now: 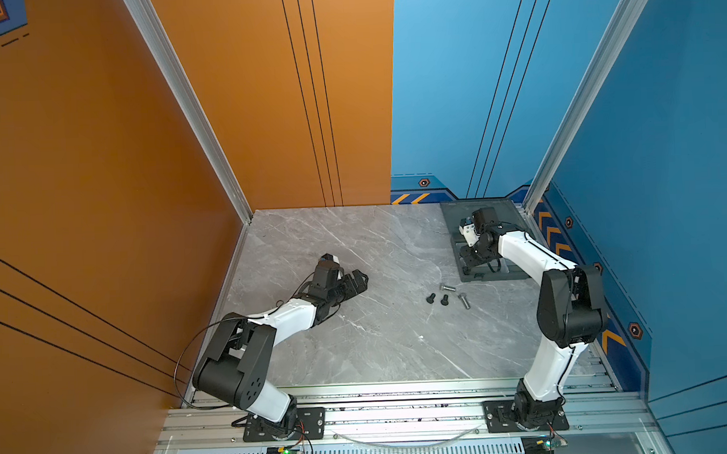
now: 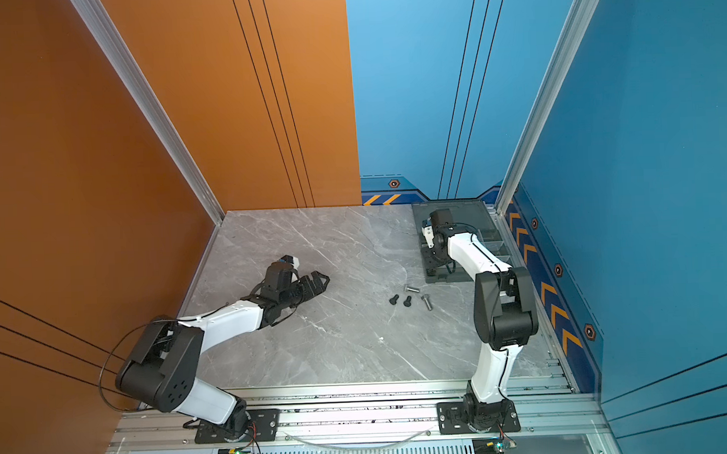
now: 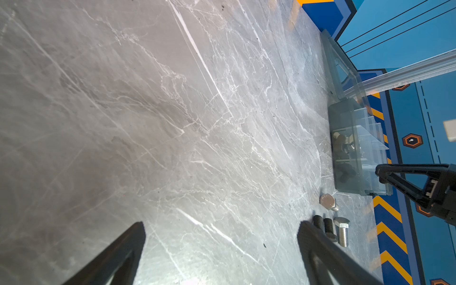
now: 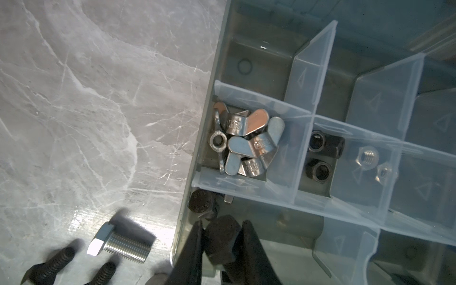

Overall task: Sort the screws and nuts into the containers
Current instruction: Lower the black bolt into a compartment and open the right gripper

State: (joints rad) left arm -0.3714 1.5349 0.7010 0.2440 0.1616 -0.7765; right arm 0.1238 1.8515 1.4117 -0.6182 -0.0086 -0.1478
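Note:
My right gripper is shut on a black hex-head screw, holding it over the near corner compartment of the smoky-grey organizer box, where another black screw lies. Adjacent containers hold silver wing nuts, black nuts and silver nuts. On the marble in front of the box lie two silver screws and two black screws. My left gripper rests low at left-centre, open and empty, well left of those screws.
The box sits in the far right corner against the blue wall, its lid folded back. In both top views the right arm arches over the table's right edge. Orange wall on the left, aluminium rail at the front.

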